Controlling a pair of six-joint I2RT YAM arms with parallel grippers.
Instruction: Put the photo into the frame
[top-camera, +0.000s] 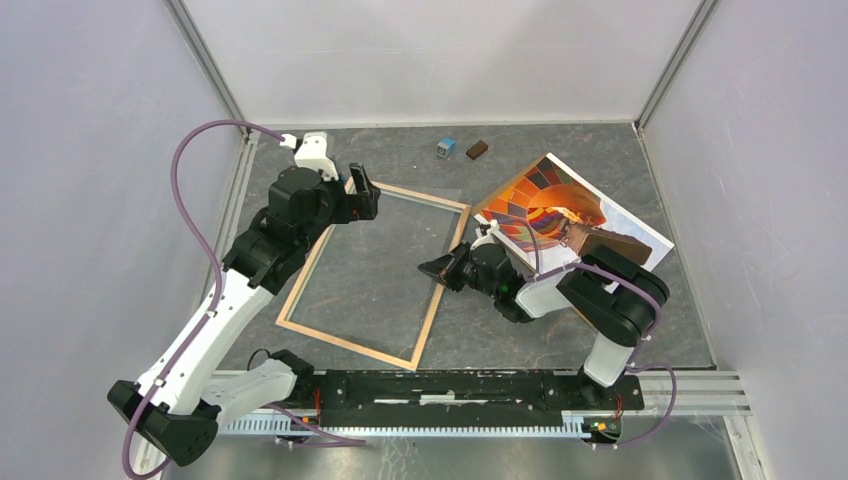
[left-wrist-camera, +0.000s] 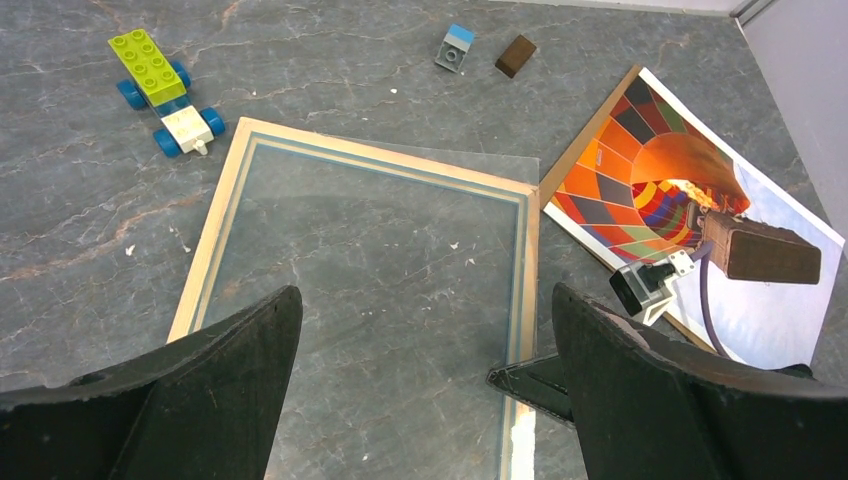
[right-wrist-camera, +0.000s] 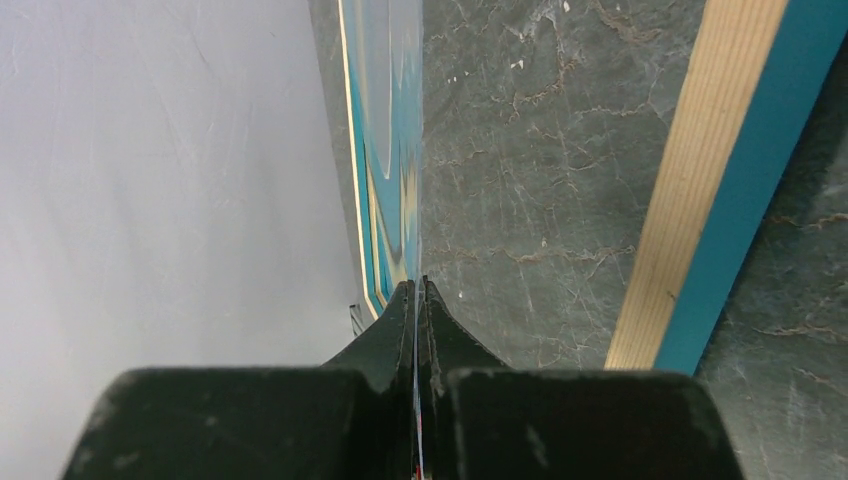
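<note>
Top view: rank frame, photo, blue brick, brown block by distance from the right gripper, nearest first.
1. frame: its right rail lies right at the tips of the right gripper.
2. photo: to the gripper's right and farther back.
3. blue brick and brown block: side by side at the far back, too close to call.
</note>
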